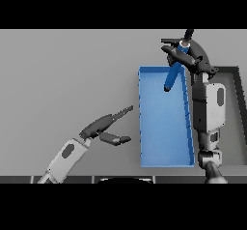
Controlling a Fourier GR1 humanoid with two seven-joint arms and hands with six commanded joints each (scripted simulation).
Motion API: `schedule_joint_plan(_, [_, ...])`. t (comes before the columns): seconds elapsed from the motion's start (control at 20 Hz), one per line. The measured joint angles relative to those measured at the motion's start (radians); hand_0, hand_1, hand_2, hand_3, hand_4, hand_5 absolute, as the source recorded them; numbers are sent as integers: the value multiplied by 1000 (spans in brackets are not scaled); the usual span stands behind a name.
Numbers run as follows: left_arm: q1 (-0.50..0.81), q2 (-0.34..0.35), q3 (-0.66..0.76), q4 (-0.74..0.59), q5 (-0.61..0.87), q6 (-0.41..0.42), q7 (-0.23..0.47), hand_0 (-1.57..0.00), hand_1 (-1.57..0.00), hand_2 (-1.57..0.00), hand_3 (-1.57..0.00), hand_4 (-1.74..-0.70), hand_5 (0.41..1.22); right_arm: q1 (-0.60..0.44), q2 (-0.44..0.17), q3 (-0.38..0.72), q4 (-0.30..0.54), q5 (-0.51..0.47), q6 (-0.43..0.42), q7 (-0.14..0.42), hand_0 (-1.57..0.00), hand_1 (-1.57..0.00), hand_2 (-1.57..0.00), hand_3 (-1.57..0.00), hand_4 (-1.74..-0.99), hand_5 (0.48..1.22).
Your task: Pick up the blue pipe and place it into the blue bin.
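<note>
My right hand (185, 55), clenched on the tilted blue pipe (172, 74), could drop it across the blue bin (164, 127) rim.

A single head view looks steeply down from the robot's own height onto the flat grey table (67, 69). It faces forward, away from the body, near enough that the open rectangular blue bin (164, 162) fills the right centre.

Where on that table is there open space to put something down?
Bare grey table spreads left of the blue rectangular bin, above the open left hand. The bin's lower floor is bare too. Crowded: the bin's upper right, where the right hand grips the blue pipe.
</note>
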Motion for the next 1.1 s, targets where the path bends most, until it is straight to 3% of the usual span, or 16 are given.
schedule_joint_plan(0.25, [-6,-13,-6,15,-9,5,20,1,1,1,1,-829,470,159,25,8,-15,86,-81,70,-1571,-1571,-1571,-1571,-1499,1221])
schedule_joint_plan(0.35, [-4,-16,-10,6,-12,7,10,1,1,1,1,-826,470,221,-11,74,-1,94,-114,70,-1571,-1571,-1571,-1080,-1586,1221])
schedule_joint_plan(0.4, [2,-9,-10,3,-12,5,-2,1,1,1,1,-827,471,238,-38,107,10,67,-134,70,-1571,-1571,-1571,-1178,-1569,1221])
schedule_joint_plan(0.55, [14,-16,-23,-15,-12,7,4,1,1,1,1,-826,475,298,-80,232,14,11,-192,70,-1571,-1571,-1571,-693,-1653,1205])
schedule_joint_plan(0.65, [20,-4,-21,-14,-20,9,2,1,1,1,1,-827,474,318,-140,352,30,-58,-258,70,-1571,-1571,-1571,-1009,-1583,1199])
schedule_joint_plan(0.7, [11,-9,-19,-8,-16,8,21,1,1,1,1,-829,474,308,-174,425,52,-120,-312,70,-1465,-1382,-1333,-807,-1534,1190])
schedule_joint_plan(0.75, [13,-20,-26,-9,-19,12,23,1,1,1,1,-830,476,305,-206,495,80,-195,-363,70,-1172,-1106,-1066,-646,-1477,1178])
schedule_joint_plan(0.85, [8,-12,-16,-8,-13,11,18,1,1,1,1,-828,476,273,-283,631,114,-352,-405,71,-749,-707,-682,-413,-1344,1172])
schedule_joint_plan(0.9, [6,-14,-16,-13,-9,10,20,1,1,1,1,-828,476,256,-312,691,127,-412,-420,71,-599,-566,-545,-330,-1302,1182])
schedule_joint_plan(0.95, [9,-22,-23,-7,-14,11,20,1,1,1,1,-826,477,237,-353,753,107,-480,-437,70,-479,-452,-436,-264,-1264,1139])
schedule_joint_plan(1.1, [18,-2,-13,-26,-8,14,25,1,1,1,1,-829,477,221,-408,837,30,-422,-366,46,-246,-231,-223,-135,-1204,1002])
